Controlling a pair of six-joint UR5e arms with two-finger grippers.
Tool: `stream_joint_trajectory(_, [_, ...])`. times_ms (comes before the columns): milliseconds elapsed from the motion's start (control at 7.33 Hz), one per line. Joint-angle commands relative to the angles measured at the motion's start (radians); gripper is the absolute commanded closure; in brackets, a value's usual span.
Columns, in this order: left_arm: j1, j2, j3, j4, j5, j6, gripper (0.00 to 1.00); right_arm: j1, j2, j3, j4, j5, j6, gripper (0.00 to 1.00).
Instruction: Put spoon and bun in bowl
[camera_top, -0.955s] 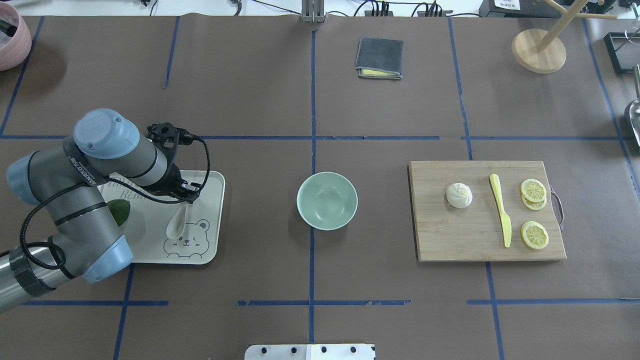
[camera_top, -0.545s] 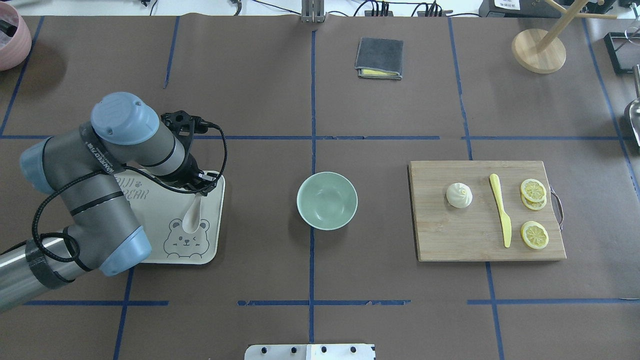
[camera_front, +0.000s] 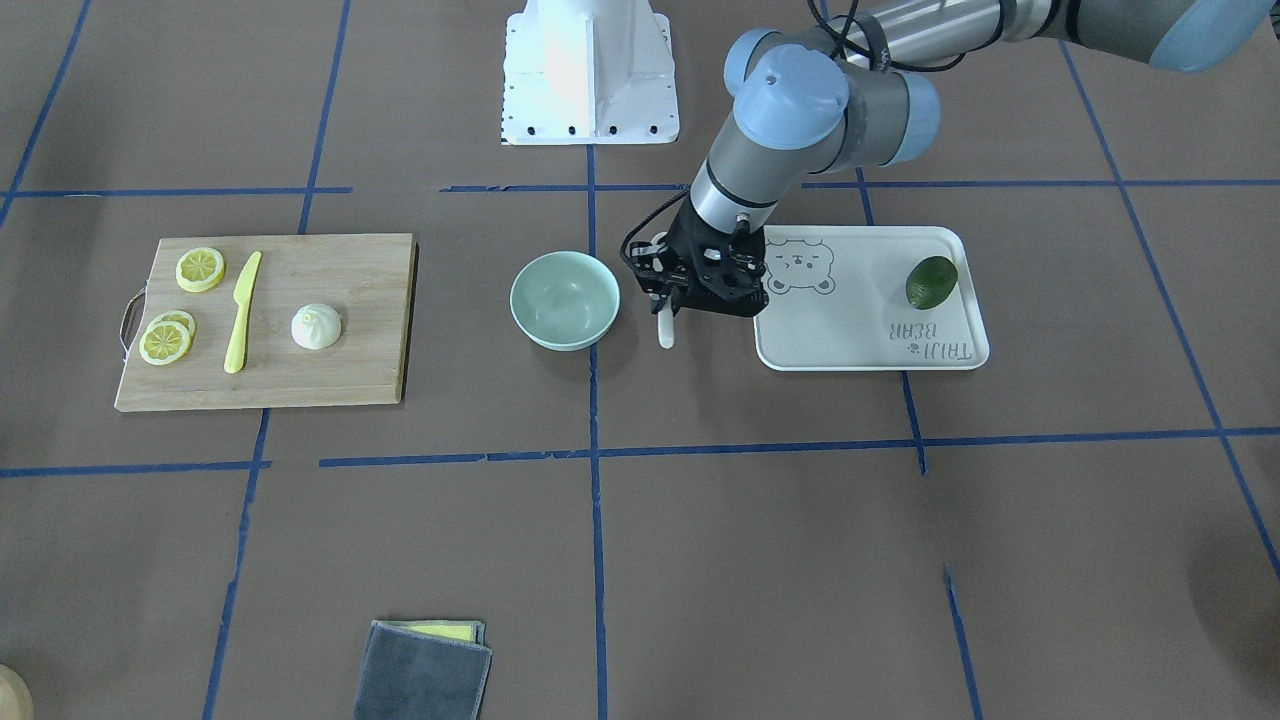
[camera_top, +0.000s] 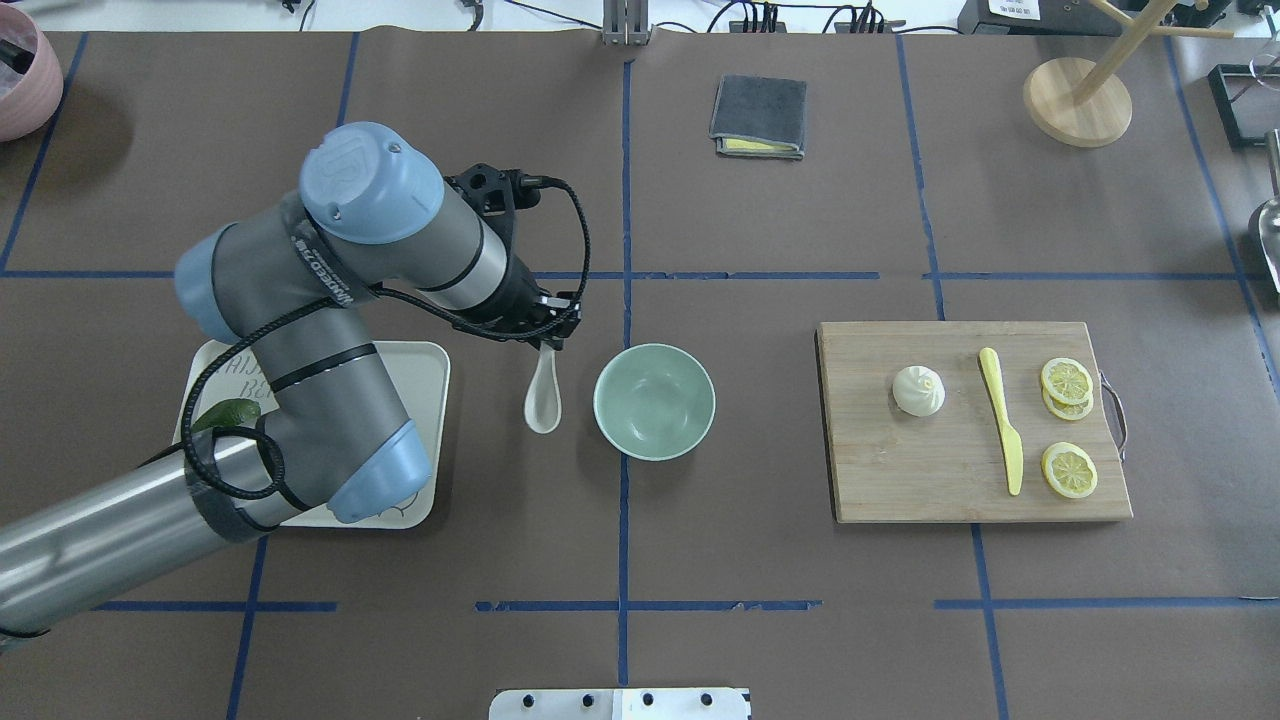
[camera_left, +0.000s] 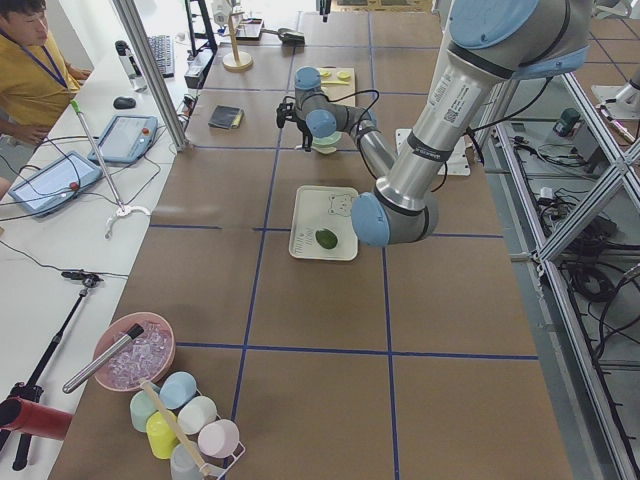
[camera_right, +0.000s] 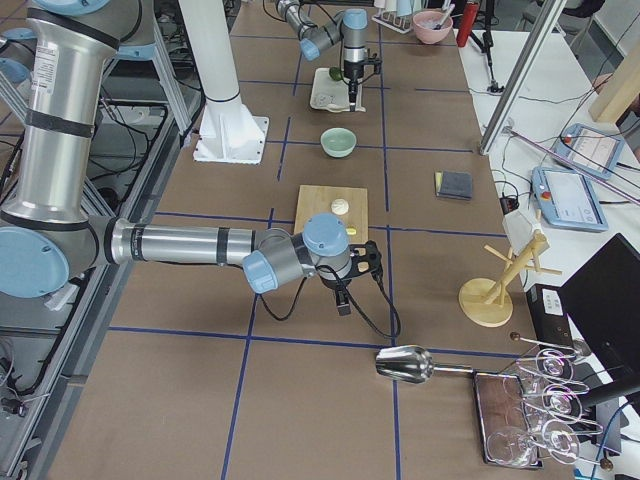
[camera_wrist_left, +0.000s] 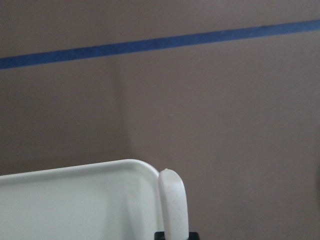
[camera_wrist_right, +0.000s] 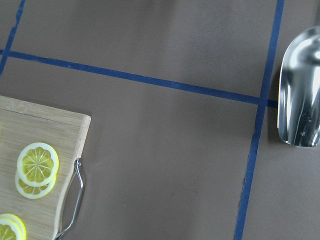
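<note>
Pinching spoon (camera_top: 543, 398) by its handle in left gripper (camera_top: 548, 338), just beside bowl (camera_top: 654, 401); showing only a sliver on wrist camera, whole overhead. Can't read right gripper (camera_right: 343, 298).

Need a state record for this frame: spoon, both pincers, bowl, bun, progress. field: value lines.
spoon: held roughly level between the tray and the bowl
left pincer: shut on the spoon's handle
bowl: empty, mid-table
bun: on the cutting board, beside the yellow knife
right pincer: over the table beyond the board's handle end; open or shut, cannot tell
progress: nothing in the bowl yet
</note>
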Motion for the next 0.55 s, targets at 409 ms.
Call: stream_joint_trajectory(409, [0.068, -0.101, 0.141, -0.187, 0.161, -0.07, 1.0, -0.001, 0.002, 0.0, 0.002, 0.018, 0.0, 0.0])
